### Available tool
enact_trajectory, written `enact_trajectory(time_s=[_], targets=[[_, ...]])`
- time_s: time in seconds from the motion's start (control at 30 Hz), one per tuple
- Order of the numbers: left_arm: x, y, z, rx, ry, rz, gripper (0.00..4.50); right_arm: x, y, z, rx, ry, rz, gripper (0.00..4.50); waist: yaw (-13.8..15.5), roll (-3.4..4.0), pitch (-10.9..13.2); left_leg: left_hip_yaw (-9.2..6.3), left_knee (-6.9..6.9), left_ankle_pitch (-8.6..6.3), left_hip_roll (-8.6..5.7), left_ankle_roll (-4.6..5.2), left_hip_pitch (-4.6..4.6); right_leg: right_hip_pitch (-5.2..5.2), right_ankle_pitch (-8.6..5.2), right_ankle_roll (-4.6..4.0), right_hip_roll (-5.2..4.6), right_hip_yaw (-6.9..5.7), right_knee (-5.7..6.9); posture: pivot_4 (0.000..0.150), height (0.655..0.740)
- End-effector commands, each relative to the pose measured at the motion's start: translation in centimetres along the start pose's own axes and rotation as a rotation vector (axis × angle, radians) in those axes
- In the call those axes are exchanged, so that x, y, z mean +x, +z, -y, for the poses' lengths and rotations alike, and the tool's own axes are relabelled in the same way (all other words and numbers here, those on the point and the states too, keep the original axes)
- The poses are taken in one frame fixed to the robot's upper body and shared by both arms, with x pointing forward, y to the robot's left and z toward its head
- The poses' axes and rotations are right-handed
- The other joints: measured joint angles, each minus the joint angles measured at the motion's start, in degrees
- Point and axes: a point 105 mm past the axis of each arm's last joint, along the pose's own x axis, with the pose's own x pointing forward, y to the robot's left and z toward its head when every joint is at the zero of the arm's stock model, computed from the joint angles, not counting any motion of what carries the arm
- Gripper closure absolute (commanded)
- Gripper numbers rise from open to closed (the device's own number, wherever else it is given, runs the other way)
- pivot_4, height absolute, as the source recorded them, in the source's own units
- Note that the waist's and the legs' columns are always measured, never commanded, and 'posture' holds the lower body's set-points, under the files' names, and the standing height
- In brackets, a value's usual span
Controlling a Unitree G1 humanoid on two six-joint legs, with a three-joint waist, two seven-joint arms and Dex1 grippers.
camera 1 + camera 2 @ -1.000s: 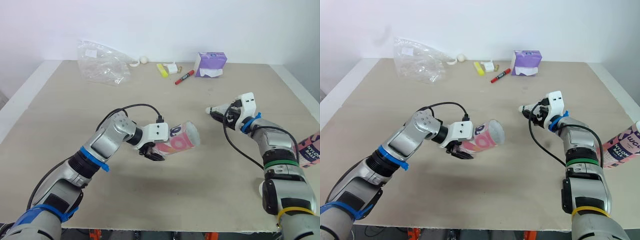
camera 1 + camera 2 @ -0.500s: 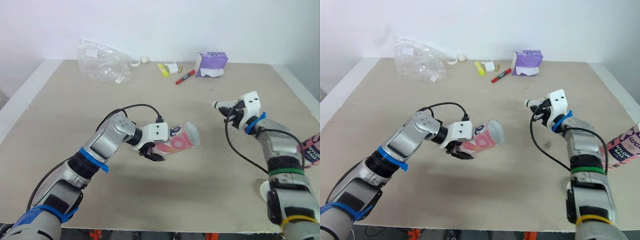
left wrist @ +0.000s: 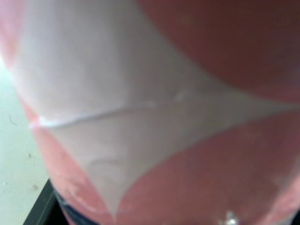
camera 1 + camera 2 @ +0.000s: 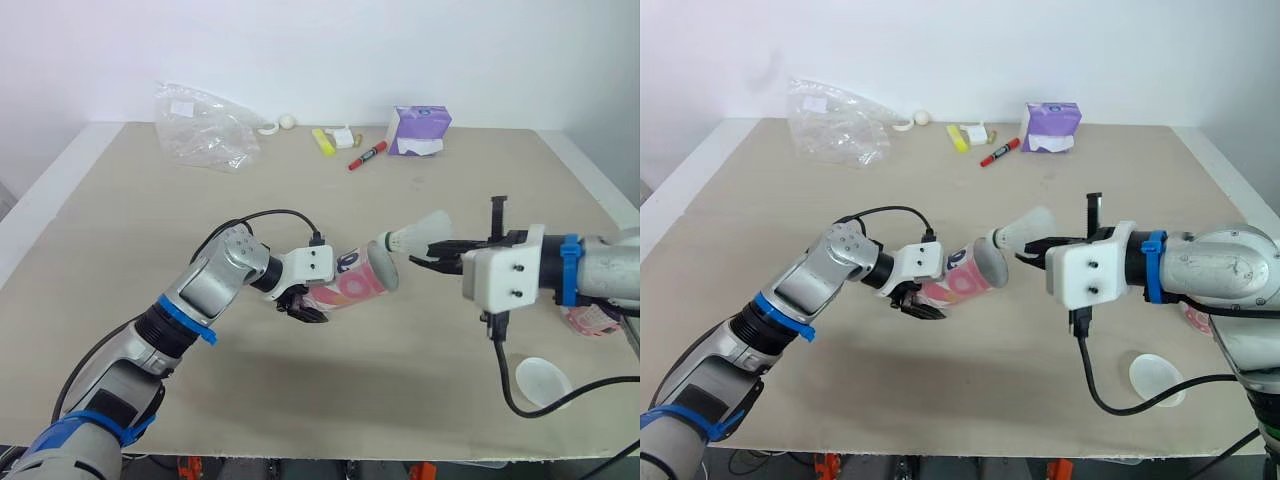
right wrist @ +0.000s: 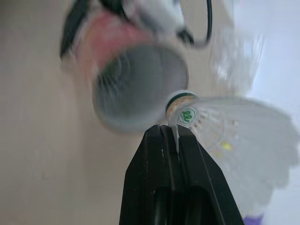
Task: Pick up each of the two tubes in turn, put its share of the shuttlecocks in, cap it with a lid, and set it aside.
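The tube (image 4: 355,285), pink with white patches, is off the desk (image 4: 120,230) in the left gripper (image 4: 300,305), whose jaws are clamped across its closed end. It lies almost level with its open mouth facing the robot's right, which presents the opening to the other arm. In the left wrist view its wall sits right against the camera, so the grip looks deep and firm.

Just outside that mouth is 1 shuttlecock (image 4: 415,235). The right gripper (image 4: 440,258) has its jaws pinched together on the edge of the feather skirt near the cork. The cork end points at the tube and the skirt trails away from it, the way it needs to enter. In the right wrist view the cork sits at the rim of the opening, a little off to 1 side rather than centred. My reading is that the loading step is in hand and the shuttlecock is not yet inside. The next move probably calls for a small correction in line before pushing in, or the skirt may catch on the rim.

A white lid (image 4: 543,380) lies flat on the desk near the right arm, within reach for capping. A pink object (image 4: 592,320), partly hidden behind the right forearm, is probably the second tube.

Along the far edge, well apart from the work, sit a clear plastic bag (image 4: 205,130), a red marker (image 4: 368,155) and a purple tissue pack (image 4: 420,130).
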Motion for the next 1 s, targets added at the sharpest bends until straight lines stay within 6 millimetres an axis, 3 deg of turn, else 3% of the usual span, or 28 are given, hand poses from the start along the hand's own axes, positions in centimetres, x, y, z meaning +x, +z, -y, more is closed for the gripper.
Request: enact_trajectory(time_s=[0.03, 0.4, 0.5, 0.57, 0.6, 0.67, 0.77, 0.97, 1.0], targets=[[0.3, 0.1, 0.2, 0.013, -0.018, -0.010, 1.54, 0.1, 0.3, -0.1, -0.026, 0.009, 0.001, 4.48, 0.1, 0.00, 0.0, 0.01, 0.00, 0.00, -0.01, 0.00, -0.01, -0.01, 0.00, 0.00, 0.00, 0.01, 0.00, 0.150, 0.7400], [0.5, 0.0, 0.6, 0.009, -0.026, -0.013, 1.54, 0.4, 1.6, -0.7, 0.004, 0.065, 0.066, 4.48, 0.1, -0.01, 0.0, -0.01, -0.01, -0.05, -0.04, 0.07, -0.05, -0.03, 0.10, -0.22, -0.03, -0.02, 0.00, 0.150, 0.7400], [0.4, -0.2, 0.6, 0.008, -0.025, -0.016, 1.54, -0.2, 2.3, -0.2, 0.037, 0.068, 0.080, 3.63, 0.1, -0.02, 0.0, -0.06, -0.01, -0.04, -0.04, 0.05, -0.06, -0.02, 0.11, -0.22, -0.03, -0.06, 0.00, 0.150, 0.7400], [0.5, -0.4, 0.7, 0.006, -0.024, -0.019, 1.54, -0.7, 2.8, 0.2, 0.110, 0.058, 0.103, 2.66, 0.1, -0.02, 0.0, -0.08, 0.00, -0.04, -0.04, 0.05, -0.06, -0.01, 0.11, -0.22, -0.04, -0.07, 0.00, 0.150, 0.7400], [0.5, -0.4, 0.7, 0.005, -0.023, -0.020, 1.54, -0.9, 3.0, 0.4, 0.154, 0.050, 0.122, 2.45, 0.1, -0.02, 0.0, -0.08, -0.01, -0.04, -0.04, 0.05, -0.07, -0.01, 0.11, -0.23, -0.05, -0.07, 0.00, 0.150, 0.7400], [0.5, -0.4, 0.7, 0.005, -0.024, -0.019, 1.54, -1.4, 3.5, 0.6, 0.253, 0.052, 0.151, 1.34, 0.1, -0.03, 0.0, -0.09, -0.01, -0.04, -0.04, 0.06, -0.09, -0.02, 0.12, -0.25, -0.07, -0.08, 0.00, 0.150, 0.7400], [0.6, -0.3, 0.6, 0.007, -0.026, -0.017, 1.54, -2.2, 3.2, 1.2, 0.393, 0.040, 0.155, 0.03, 0.1, -0.02, 0.0, -0.12, -0.01, -0.04, -0.04, 0.06, -0.10, -0.01, 0.12, -0.26, -0.09, -0.11, 0.00, 0.150, 0.7400], [0.7, -0.1, 0.4, 0.019, -0.025, -0.015, 1.54, -2.7, -0.5, 3.3, 0.699, -0.083, 0.116, 0.03, 0.1, -0.05, 0.0, -0.12, 0.00, -0.04, -0.04, 0.06, -0.09, -0.01, 0.03, -0.56, -0.12, -0.12, -0.01, 0.150, 0.7400], [0.7, -0.1, 0.4, 0.023, -0.025, -0.017, 1.54, -2.3, -1.2, 3.6, 0.707, -0.108, 0.102, 0.59, 0.1, -0.05, 0.0, -0.12, 0.00, -0.04, -0.05, 0.06, -0.10, -0.01, 0.04, -0.56, -0.13, -0.12, -0.01, 0.150, 0.7400]])
